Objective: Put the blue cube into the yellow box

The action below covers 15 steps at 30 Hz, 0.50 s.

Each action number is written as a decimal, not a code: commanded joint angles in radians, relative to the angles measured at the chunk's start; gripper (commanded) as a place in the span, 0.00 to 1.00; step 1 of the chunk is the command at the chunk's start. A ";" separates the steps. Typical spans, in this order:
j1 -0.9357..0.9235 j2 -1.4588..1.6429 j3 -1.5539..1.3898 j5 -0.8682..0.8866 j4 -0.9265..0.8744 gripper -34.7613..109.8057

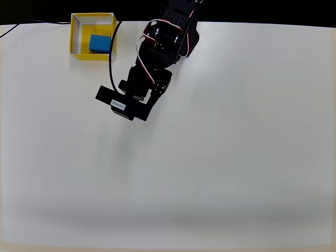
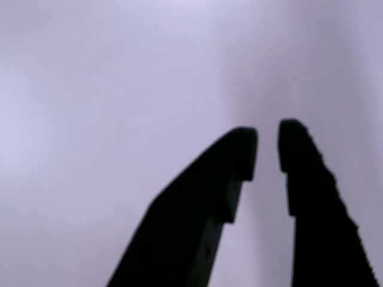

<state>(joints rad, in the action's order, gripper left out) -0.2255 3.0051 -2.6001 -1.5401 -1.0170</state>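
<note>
From where I stand the job looks as good as finished: the blue cube (image 1: 99, 43) sits inside the yellow box (image 1: 76, 52), resting on its floor toward the right-hand wall as the overhead view shows it, and the box itself stands at the far left corner of the white counter (image 1: 220, 168), hard against the dark edge at the top of that view. The arm (image 1: 165, 47) reaches down from the top centre of the overhead view, and its black wrist block hangs below and to the right of the box, well clear of the walls and touching nothing I can make out. So the one bearing that counts runs up and to the left from the pincer to the cube, and the box's wall and the cable lie between them. In the wrist view the pincer (image 2: 267, 152) shows two dark fingers with only a thin slit of pale counter between the tips; they are very nearly together and grip nothing, with no blue and no yellow anywhere near them. The cube has no real long axis to speak of, its faces sitting roughly square with the box walls. My guess is that no further grasp is called for, and that any coming move would be the arm drawing away from the box toward its base, where the only care is to keep the cable (image 1: 112, 58) that trails past the box's right wall from snagging it.
</note>
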 commanded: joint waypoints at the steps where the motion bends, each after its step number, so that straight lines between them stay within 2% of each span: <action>1: 0.149 0.133 -0.147 -0.006 0.049 0.24; 9: 0.268 0.327 -0.488 0.020 0.074 0.24; 15: 0.267 0.339 -0.545 0.012 -0.012 0.24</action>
<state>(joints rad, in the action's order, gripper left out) 0.0307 3.3149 -3.1186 -1.5048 -0.9817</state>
